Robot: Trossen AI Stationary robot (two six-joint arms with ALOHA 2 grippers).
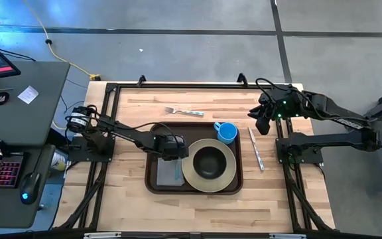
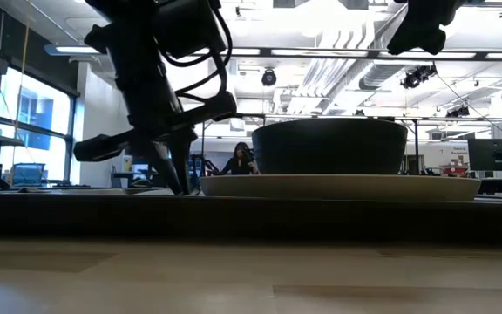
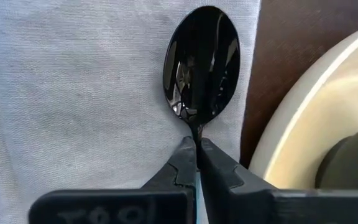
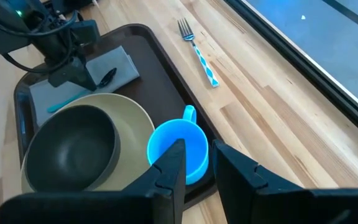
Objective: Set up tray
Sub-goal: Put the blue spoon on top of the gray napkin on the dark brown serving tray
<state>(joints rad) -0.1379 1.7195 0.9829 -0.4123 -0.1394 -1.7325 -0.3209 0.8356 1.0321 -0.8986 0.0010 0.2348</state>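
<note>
Left gripper [image 3: 197,155] pinching spoon [image 3: 201,62] on napkin [image 3: 73,93] (plate [image 3: 291,124] beside), right gripper [image 4: 194,165] part-open, empty

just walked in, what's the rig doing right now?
It is setting up the dark brown plastic tray. The left pincer is shut on the neck of a black spoon, whose bowl lies on the flat grey napkin, beside the round beige plate carrying a dark bowl. A blue cup sits on the tray. The right pincer hovers to the side, holding nothing. A fork lies on the table.
</note>
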